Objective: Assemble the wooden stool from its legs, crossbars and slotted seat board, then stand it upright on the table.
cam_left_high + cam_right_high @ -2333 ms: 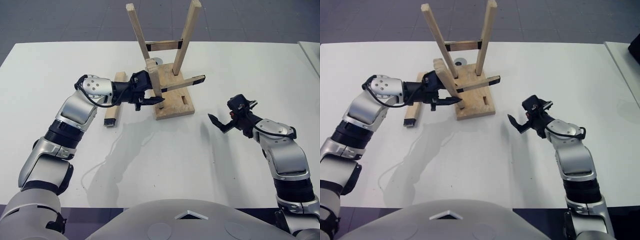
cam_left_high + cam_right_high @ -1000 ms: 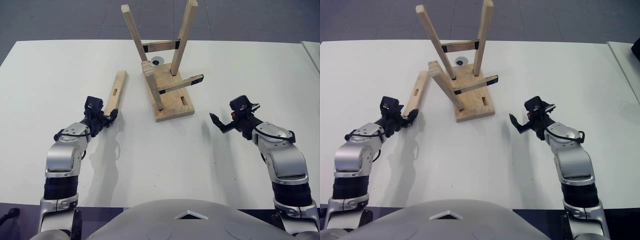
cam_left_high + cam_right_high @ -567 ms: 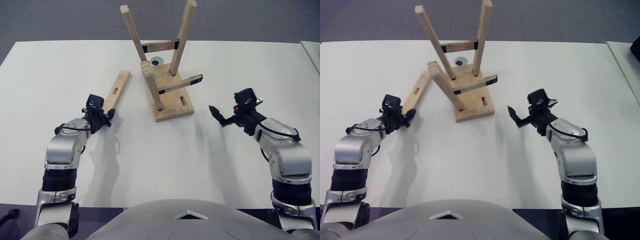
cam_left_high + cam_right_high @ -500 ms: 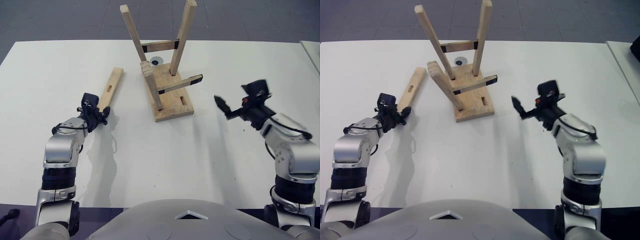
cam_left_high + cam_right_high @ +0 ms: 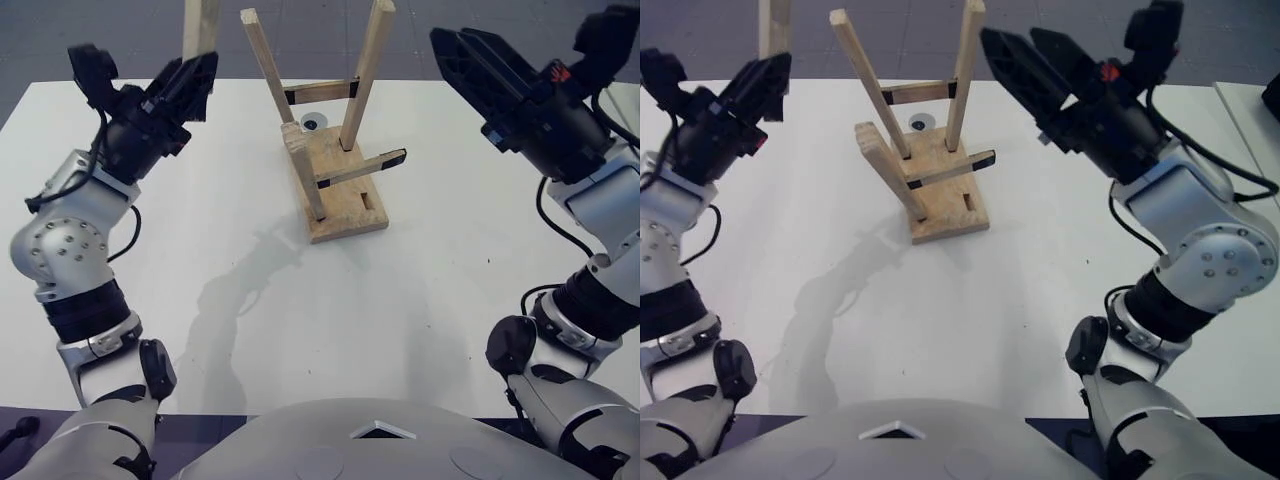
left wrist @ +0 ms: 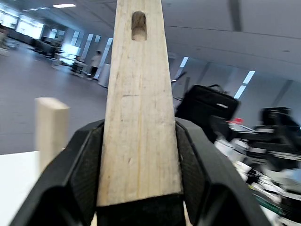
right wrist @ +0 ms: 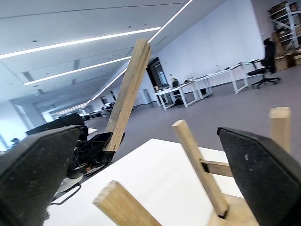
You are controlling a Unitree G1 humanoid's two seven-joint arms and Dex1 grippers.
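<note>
The partly built stool stands upside down at mid-table: the slotted seat board [image 5: 345, 205] lies flat. Two legs [image 5: 266, 70] [image 5: 366, 65] rise from it, joined by a crossbar [image 5: 320, 92]. A third leg [image 5: 305, 170] leans in a near slot, with a black-tipped crossbar [image 5: 365, 165] sticking out of it. My left gripper [image 5: 193, 88] is raised above the table's far left, shut on the fourth leg [image 6: 141, 94], which points upward [image 5: 200, 25]. My right gripper [image 5: 1042, 62] hangs high at the far right, open and empty, its fingers [image 7: 263, 174] spread wide.
The white table [image 5: 300, 330] has bare room in front of and on both sides of the stool. A small grey disc [image 5: 315, 123] lies just behind the seat board. A second table edge [image 5: 1250, 130] shows at the far right.
My left gripper has closed on the loose leg and lifted it off the table, up and away to the far left. My right arm has also risen high from the table.
</note>
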